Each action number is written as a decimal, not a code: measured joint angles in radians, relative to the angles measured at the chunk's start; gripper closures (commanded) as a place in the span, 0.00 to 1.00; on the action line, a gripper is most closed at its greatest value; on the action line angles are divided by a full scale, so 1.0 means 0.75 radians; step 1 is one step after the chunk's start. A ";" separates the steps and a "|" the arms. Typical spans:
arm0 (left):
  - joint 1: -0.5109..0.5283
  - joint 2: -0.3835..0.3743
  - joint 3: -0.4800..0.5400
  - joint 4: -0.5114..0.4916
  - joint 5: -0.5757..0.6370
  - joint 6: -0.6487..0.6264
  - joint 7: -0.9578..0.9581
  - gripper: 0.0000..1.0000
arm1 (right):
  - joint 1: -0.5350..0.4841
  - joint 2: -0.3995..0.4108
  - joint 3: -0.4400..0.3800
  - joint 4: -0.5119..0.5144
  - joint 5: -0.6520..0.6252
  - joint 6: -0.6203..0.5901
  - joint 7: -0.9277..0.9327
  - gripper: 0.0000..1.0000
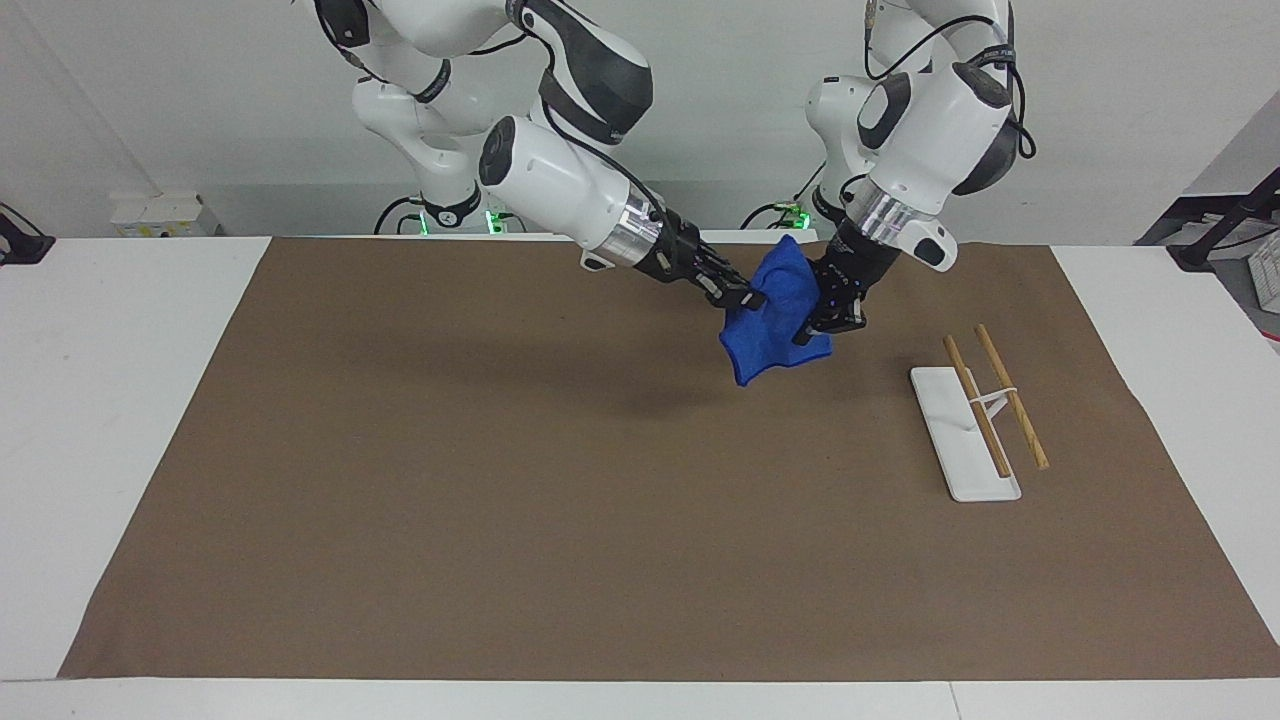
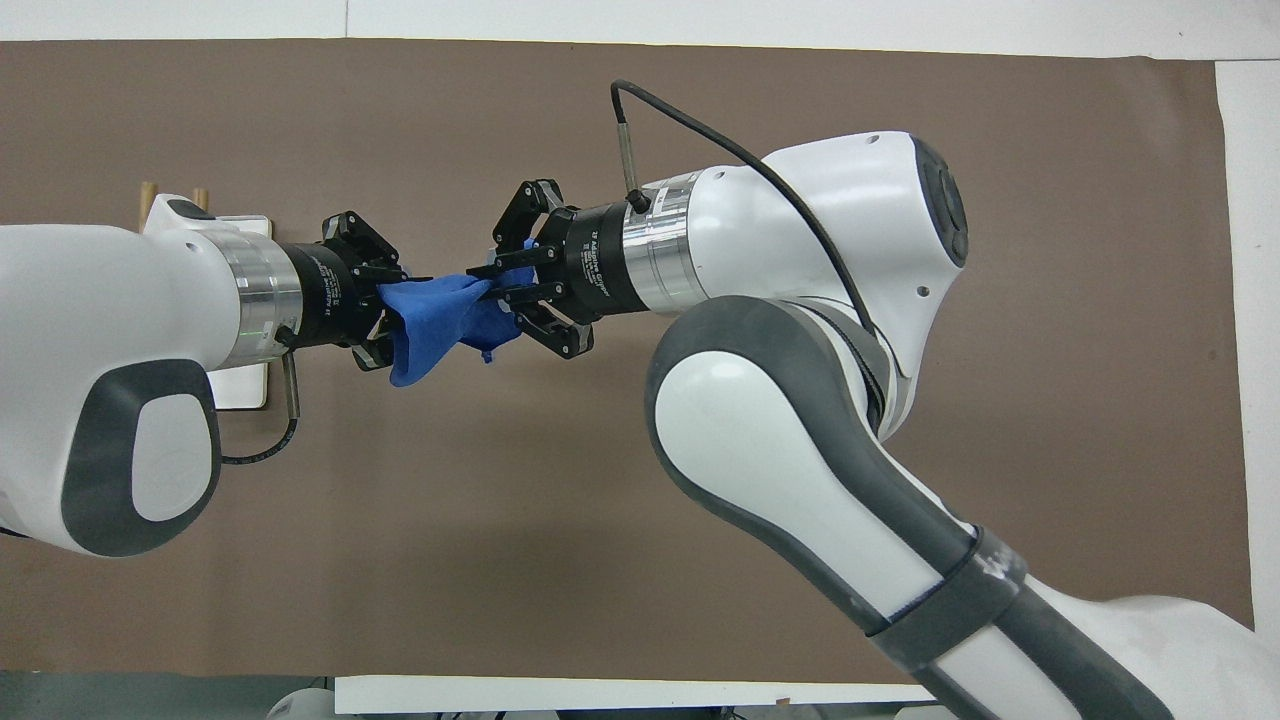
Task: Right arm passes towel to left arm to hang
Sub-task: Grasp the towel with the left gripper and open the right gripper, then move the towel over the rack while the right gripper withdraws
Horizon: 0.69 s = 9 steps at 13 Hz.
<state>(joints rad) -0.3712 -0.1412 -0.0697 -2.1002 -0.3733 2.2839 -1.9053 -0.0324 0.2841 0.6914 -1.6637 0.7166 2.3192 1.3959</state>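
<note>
The blue towel hangs in the air between my two grippers, above the brown mat; it also shows in the overhead view. My right gripper, on the arm from the right arm's end, is starting to open at one edge of the towel, as the overhead view shows too. My left gripper faces it and is shut on the towel's other edge; it shows in the overhead view as well. The towel's lower part droops free below both grippers.
A white rack base with two wooden rods stands on the brown mat toward the left arm's end. In the overhead view the left arm hides most of the rack.
</note>
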 measured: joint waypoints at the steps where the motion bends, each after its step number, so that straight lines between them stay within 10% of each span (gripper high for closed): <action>1: 0.000 0.000 0.001 0.000 0.000 0.000 0.000 0.98 | 0.000 -0.001 0.000 0.003 -0.074 -0.002 -0.001 0.01; 9: 0.242 0.000 0.026 -0.036 0.000 0.001 0.447 0.98 | -0.001 -0.094 -0.170 -0.019 -0.810 -0.392 -0.654 0.01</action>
<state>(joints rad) -0.1894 -0.1408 -0.0505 -2.1272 -0.3730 2.2846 -1.5703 -0.0327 0.2136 0.5641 -1.6781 0.1090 2.0249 0.9054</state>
